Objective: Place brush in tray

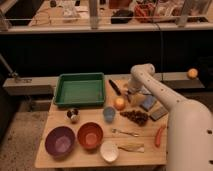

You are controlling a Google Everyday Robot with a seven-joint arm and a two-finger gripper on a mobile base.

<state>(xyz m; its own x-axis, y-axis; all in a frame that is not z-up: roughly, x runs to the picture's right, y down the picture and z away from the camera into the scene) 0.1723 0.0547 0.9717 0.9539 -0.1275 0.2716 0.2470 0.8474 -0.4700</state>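
Your gripper hangs low over the table, under the white arm's bend. You cannot tell how wide it stands or whether it holds anything. Just to its left the dark brush lies slantwise on the wood, beside the right rim of the green tray, not in it. An orange fruit sits close below the gripper, with a blue cup near that.

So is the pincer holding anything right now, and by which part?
Cannot tell. The pincer sits low at the table, just right of the brush, which lies beside the tray.
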